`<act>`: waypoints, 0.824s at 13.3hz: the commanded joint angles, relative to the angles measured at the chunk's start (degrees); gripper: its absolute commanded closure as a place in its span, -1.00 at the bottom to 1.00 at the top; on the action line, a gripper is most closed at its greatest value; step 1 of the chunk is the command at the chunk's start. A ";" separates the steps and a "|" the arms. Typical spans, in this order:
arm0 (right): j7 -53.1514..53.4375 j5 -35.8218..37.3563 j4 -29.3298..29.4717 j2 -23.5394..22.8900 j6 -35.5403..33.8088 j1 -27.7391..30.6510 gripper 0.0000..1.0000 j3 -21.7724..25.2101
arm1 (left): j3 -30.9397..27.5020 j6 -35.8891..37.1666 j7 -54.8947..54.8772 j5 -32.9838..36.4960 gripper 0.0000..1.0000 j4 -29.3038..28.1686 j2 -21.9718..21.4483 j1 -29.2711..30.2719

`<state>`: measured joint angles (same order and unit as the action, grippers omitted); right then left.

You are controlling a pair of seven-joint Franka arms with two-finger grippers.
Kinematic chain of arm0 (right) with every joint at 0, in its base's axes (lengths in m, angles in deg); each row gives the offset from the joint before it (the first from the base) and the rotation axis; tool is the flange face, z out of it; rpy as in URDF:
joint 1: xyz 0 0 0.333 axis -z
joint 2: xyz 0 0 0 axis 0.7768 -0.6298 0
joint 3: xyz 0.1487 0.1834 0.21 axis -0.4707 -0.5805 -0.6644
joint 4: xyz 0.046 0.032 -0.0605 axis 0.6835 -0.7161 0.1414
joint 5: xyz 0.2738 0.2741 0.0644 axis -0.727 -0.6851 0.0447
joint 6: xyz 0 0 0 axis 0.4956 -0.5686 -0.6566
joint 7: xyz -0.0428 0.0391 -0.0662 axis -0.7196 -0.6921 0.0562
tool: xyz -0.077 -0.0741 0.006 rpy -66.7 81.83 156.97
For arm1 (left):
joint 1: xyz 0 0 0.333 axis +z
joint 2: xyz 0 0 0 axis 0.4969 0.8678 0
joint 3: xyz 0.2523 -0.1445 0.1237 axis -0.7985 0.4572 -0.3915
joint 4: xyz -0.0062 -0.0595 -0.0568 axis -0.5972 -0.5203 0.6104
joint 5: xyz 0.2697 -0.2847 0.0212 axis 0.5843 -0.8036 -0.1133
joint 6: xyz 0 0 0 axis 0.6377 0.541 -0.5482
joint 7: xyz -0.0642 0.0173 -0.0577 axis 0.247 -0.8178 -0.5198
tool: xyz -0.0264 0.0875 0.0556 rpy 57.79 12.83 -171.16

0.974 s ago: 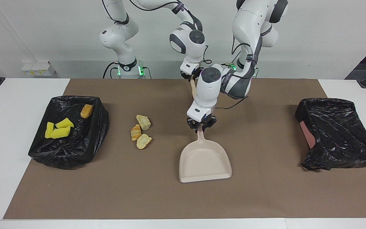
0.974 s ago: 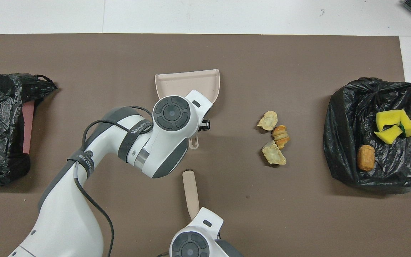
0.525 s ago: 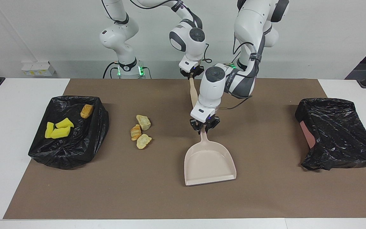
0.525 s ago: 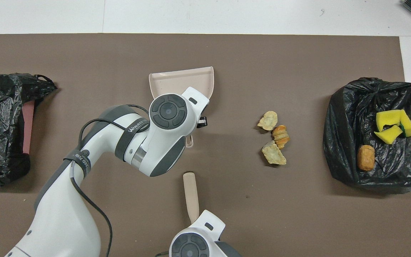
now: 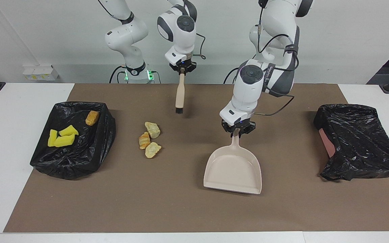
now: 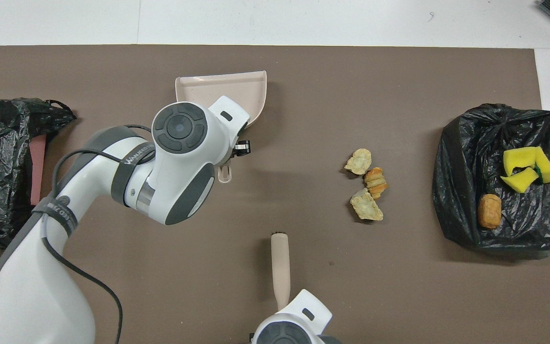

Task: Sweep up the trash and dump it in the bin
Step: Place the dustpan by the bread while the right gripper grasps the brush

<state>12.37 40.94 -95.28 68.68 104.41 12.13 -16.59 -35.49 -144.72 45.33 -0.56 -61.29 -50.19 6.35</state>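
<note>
Left gripper clenched on handle of beige dustpan, over middle of brown mat, a bit toward left arm's end. Dustpan tilted, handle up, open lip pointing to mat's edge away from robots; whether lip touches mat cannot tell. In overhead view dustpan mostly hidden under left wrist, pan mouth and handle end showing.

Right gripper clenched on top of beige brush, hanging upright, black bristles down, over mat near the robots' edge, about mid-length. Bristles look just above mat, contact cannot tell. Overhead view: brush sticking out from right wrist at bottom edge of picture.

Trash in two lots. Three golden-beige bread and croissant pieces in a tight cluster on mat, touching or nearly so, between brush and black-bagged bin, toward right arm's end; same cluster seen from above. Well apart from dustpan.

Black-bagged bin at right arm's end of mat, overlapping mat edge. Inside: yellow foam wedges bunched together, and tan-orange lump apart from them in bin corner nearest robots. From above: wedges, lump.

Second black bag at left arm's end of mat, crumpled over a reddish box, edge of box showing.
</note>
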 commanded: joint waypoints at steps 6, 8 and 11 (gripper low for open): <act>-1.67 10.84 -1.56 0.78 -5.00 16.31 1.00 -0.38 | 0.27 2.28 -45.14 1.06 1.00 -3.25 -2.52 1.92; -4.22 9.97 -4.10 1.21 -2.47 20.19 1.00 -0.38 | 0.27 2.64 -47.57 1.15 1.00 -3.95 -3.05 1.30; -4.58 9.70 -7.97 1.31 2.89 20.55 1.00 -0.38 | 0.53 2.20 -47.75 1.33 1.00 -7.37 -5.07 -1.84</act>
<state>8.80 50.78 -100.12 69.00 103.36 32.12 -16.39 -34.83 -142.24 -1.74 -0.38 -64.32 -51.50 7.30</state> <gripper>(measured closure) 0.736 0.683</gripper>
